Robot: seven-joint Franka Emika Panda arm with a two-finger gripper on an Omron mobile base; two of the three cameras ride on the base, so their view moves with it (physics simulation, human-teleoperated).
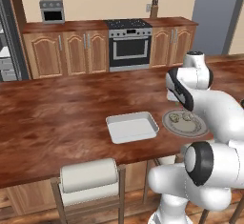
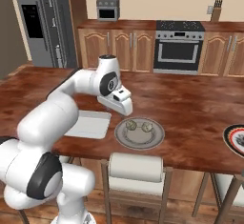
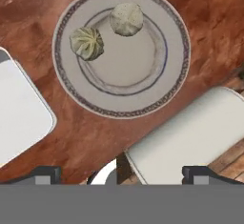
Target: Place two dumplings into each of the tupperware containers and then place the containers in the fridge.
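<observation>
Hovering above the wooden worktop (image 1: pixel 57 113), with fingertips set wide apart and nothing between them: gripper (image 3: pixel 122 173), seen from the hand view looking straight down. To the left of the gripper, resting flat on the worktop: white-grey rectangular tray (image 1: pixel 132 127) (image 2: pixel 88 124) (image 3: pixel 19 113), nothing visible inside it. Directly ahead of and below the gripper, just beside the tray but apart from it: round grey plate (image 1: pixel 167 123) (image 2: pixel 124 137) (image 3: pixel 128 89) with a patterned rim. On the plate, toward its far side from the gripper: two dumplings, a greenish crimped one (image 3: pixel 87 43) on the left and a paler one (image 3: pixel 126 19) to its right, close together but not touching; same pair visible in the right base view (image 2: pixel 131 125) (image 2: pixel 147 127). Below and right of the gripper, at the near edge of the worktop: pale cushioned stool seat (image 3: pixel 190 137) (image 2: pixel 136 167). Far to the right, at the worktop edge: round plate with dark striped rim (image 2: pixel 234 139). Well behind, against the back wall: dark grey fridge (image 2: pixel 43 23), steel oven (image 1: pixel 129 46) (image 2: pixel 178 46).
</observation>
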